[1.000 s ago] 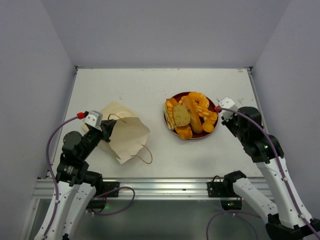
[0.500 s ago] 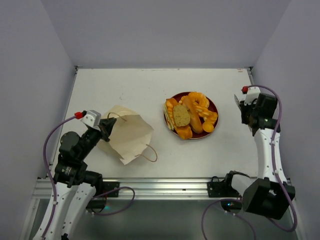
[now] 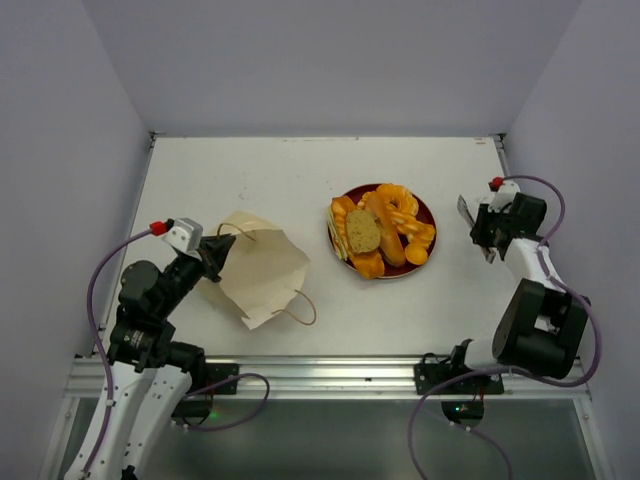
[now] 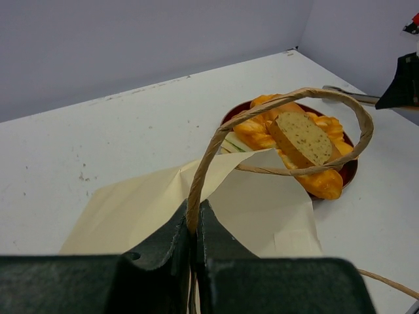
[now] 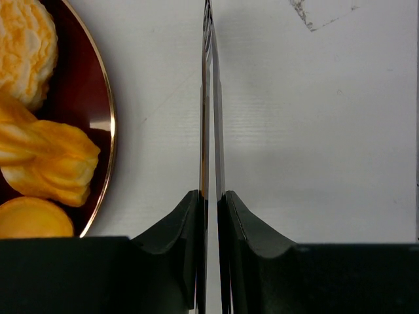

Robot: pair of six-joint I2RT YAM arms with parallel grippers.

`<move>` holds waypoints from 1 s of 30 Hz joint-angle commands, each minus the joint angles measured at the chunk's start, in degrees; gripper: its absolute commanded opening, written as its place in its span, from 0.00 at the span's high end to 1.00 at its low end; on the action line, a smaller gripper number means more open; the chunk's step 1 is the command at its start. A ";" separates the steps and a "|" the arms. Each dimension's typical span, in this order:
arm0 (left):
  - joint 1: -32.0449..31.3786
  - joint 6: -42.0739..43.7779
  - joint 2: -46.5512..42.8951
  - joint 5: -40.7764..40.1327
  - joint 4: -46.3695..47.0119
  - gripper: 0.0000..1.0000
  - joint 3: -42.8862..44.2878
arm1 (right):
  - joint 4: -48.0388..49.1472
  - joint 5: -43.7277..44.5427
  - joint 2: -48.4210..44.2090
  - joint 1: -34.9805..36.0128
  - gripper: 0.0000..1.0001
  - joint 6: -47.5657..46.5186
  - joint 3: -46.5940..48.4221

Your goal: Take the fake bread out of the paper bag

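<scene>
You have the left gripper (image 4: 195,227) clenched on the handle loop (image 4: 205,163) of the paper bag (image 3: 262,275), which lies collapsed left of the red plate (image 3: 427,209) heaped with the fake bread (image 3: 380,228), and the right gripper (image 5: 208,39) pinched closed on a silver metal utensil just beside that plate.

No writing, label, brand, number or sign can be read anywhere; the paper bag (image 3: 262,275), red plate (image 3: 427,210) and worktop (image 3: 300,180) are plain.
</scene>
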 commanded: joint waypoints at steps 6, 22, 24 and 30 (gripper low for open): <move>-0.39 -2.33 2.89 2.02 4.32 0.91 4.65 | 2.23 -3.85 15.80 -0.25 0.82 -2.96 8.60; -0.39 -4.18 10.36 0.88 6.95 0.85 10.18 | -6.40 0.46 19.43 -0.34 0.19 -10.64 12.58; -0.39 -4.53 12.20 0.61 7.65 0.85 10.89 | -6.66 0.54 16.89 -0.25 0.16 -10.64 12.76; -0.39 -6.02 18.26 -0.70 10.46 0.80 14.57 | -8.76 2.39 7.49 -0.25 0.01 -10.54 12.76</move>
